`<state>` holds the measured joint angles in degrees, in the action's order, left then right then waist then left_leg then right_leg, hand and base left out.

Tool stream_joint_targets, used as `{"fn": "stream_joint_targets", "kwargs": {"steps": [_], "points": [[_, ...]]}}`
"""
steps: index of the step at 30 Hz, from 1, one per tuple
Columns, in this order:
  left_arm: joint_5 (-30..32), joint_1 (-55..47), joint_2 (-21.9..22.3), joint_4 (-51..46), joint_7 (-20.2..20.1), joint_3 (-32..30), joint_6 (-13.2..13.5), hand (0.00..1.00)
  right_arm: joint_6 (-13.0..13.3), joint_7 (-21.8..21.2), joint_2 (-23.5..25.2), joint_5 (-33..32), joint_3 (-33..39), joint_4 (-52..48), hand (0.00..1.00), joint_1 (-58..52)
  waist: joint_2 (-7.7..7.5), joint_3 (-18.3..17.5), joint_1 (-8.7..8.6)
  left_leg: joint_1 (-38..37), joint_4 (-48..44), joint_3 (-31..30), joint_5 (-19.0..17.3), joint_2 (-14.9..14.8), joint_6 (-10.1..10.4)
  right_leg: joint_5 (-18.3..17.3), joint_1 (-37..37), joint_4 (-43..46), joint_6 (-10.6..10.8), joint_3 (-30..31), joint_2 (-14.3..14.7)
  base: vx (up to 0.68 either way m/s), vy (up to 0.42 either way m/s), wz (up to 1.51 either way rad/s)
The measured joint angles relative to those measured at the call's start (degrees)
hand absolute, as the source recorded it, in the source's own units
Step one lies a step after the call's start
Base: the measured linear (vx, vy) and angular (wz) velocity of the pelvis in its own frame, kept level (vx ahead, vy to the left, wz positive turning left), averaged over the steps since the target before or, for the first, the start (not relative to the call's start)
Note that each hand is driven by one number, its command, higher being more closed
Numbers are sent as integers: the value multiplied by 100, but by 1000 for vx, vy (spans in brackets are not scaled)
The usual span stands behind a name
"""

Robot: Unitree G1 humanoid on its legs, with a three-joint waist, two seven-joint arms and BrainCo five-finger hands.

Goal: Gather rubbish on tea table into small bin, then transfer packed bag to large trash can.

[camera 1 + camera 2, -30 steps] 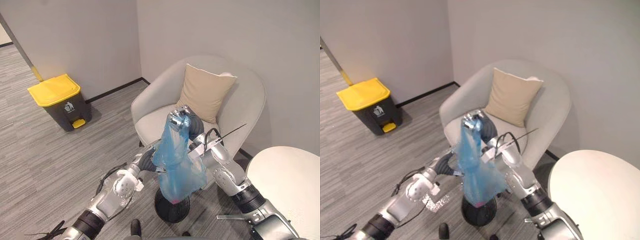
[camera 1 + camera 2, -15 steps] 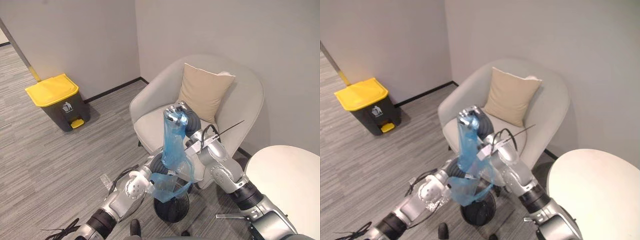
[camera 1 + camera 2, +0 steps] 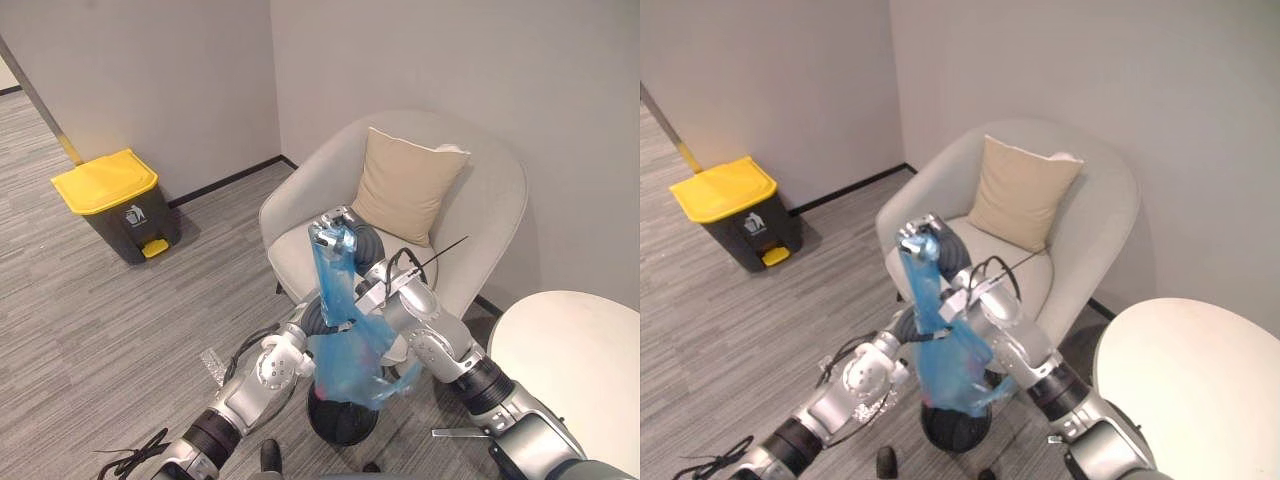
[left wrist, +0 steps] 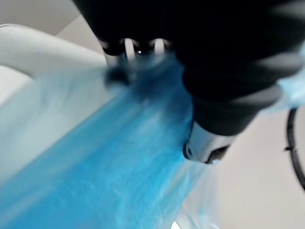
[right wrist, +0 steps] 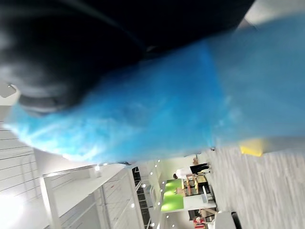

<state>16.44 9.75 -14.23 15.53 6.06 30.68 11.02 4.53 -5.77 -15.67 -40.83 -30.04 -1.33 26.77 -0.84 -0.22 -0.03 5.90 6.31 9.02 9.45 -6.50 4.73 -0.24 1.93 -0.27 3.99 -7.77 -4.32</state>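
Large trash can (image 3: 115,205) at 10 o'clock by the wall: yellow lid, dark body, white pictogram label (image 3: 137,213) on the front, too small to read. Left hand (image 3: 310,322) sits against the middle of the blue bag (image 3: 345,350); can't tell its grip. Right hand (image 3: 338,232) is raised and clenched round the bag's gathered top, with the bag hanging at its 6 o'clock, above the small black bin (image 3: 340,420). Armchair (image 3: 480,200) with beige cushion (image 3: 405,185) at 1 o'clock. White round table (image 3: 570,350) at 4 o'clock.
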Motion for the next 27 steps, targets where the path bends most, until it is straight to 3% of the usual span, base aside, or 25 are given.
{"fn": "stream_joint_targets", "kwargs": {"steps": [4, 5, 16, 23, 27], "points": [[-272, -115, 99, -11, 6, -193, -50, 100, 14, -47, 161, 106, 69, 0, 100, -150, 4, -3, 0, -1, 0, -1, -2, 2, 2, -1, -1, 4, 0, 1, -3, 0, 0, 0], [-313, -150, 117, -15, 1, -262, -76, 100, 25, -48, 207, 176, 86, 1, 0, -225, 7, -5, 0, -1, 0, -1, -3, 2, 4, -1, -1, 4, 0, 0, -3, 0, 0, 0], [-711, -376, 322, -153, 51, -901, -222, 100, 181, 17, 399, 1563, 572, 1, 0, -970, 5, -14, 1, 1, 0, -9, -24, 4, 31, -8, -5, 7, 4, -9, -15, 0, 0, 0], [-763, -658, 522, -639, 30, -1402, -216, 100, 424, 241, 346, 3673, 943, -270, 0, -1330, 3, -18, 5, 1, 1, -25, -6, 35, 8, -40, -8, 25, 18, -40, -32, 0, 0, 0], [-750, -838, 454, -210, 28, -1485, -180, 100, 839, 760, -75, 5258, 1196, -523, 0, -1462, -1, -20, 4, -1, 1, -40, -8, 24, 9, -41, -24, 14, 19, -53, -28, 0, 0, 0]]}}
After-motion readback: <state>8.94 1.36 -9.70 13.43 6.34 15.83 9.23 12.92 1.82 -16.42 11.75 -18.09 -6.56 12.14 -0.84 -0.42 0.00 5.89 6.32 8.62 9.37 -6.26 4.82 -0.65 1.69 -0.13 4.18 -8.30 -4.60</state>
